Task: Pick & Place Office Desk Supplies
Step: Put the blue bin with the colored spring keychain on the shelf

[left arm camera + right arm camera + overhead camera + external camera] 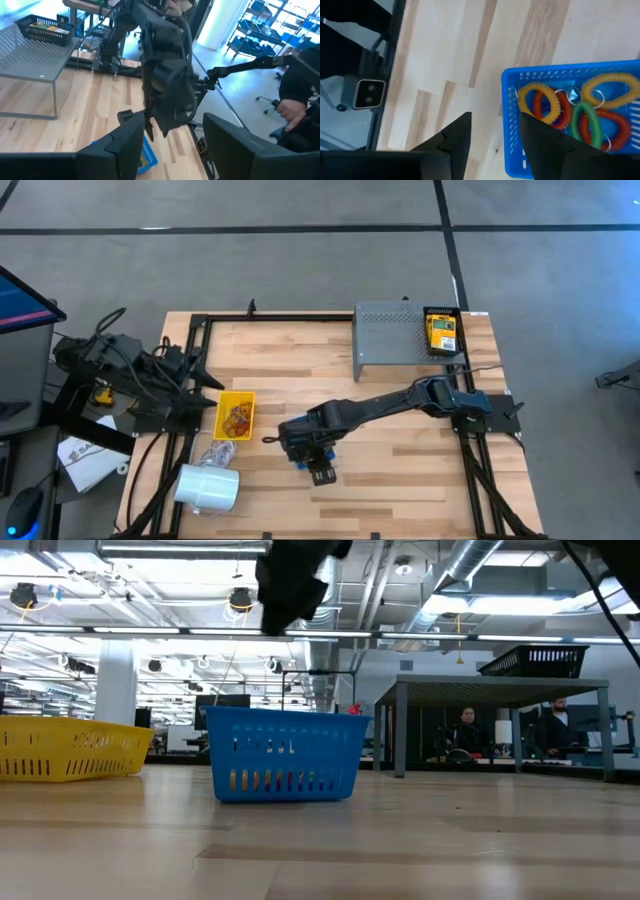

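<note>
- Now the right gripper (495,117) hangs over the blue basket (560,75) near the middle of the desk (400,470). Its jaws are open and hold nothing.
- The rubber bands (590,107) lie in that basket. More bands (238,420) lie in the yellow basket (222,412) near the desk's left edge. A crayon box (441,332) sits up on the grey shelf (395,340) at the far right corner.
- The jaws sit over the basket's rim, not over the bands. If they go straight down, a jaw could hit the rim and push or tip the basket.
- The bands are tangled together. Grabbing one could pull others out, and they could fall on the desk.
- The left gripper (170,120) waits by the left edge with open, empty jaws and points at the right arm. If both arms move at once, they could bump.
</note>
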